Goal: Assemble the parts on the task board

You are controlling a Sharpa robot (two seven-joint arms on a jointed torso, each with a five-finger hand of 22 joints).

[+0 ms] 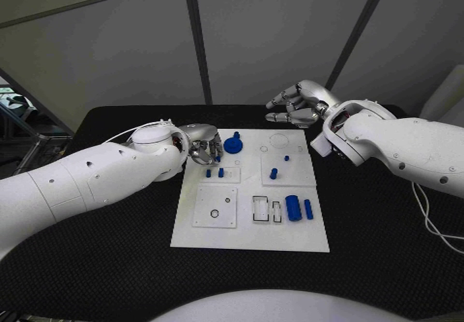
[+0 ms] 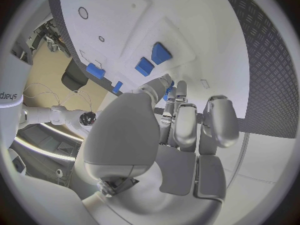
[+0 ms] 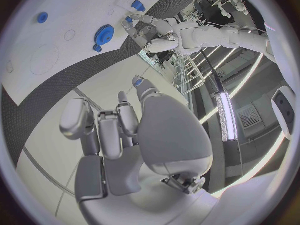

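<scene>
The white task board (image 1: 249, 231) lies mid-table. A blue gear (image 1: 233, 143) sits near its far left corner and also appears in the right wrist view (image 3: 104, 35). My left hand (image 1: 203, 151) hovers beside the gear, fingers curled, just above two short blue pegs (image 1: 214, 173). A bit of blue (image 2: 169, 89) peeks out at its fingertips; whether it is pinched is unclear. My right hand (image 1: 298, 106) hangs above the board's far edge, its fingers (image 3: 100, 130) curled in and holding nothing.
More blue pegs (image 1: 273, 174) stand mid-board, and a thick blue cylinder (image 1: 293, 208) lies beside a slim one (image 1: 308, 209) near the front right. Rectangular slots (image 1: 260, 208) and a ring (image 1: 214, 214) mark the front half. Black table (image 1: 116, 268) surrounds the board.
</scene>
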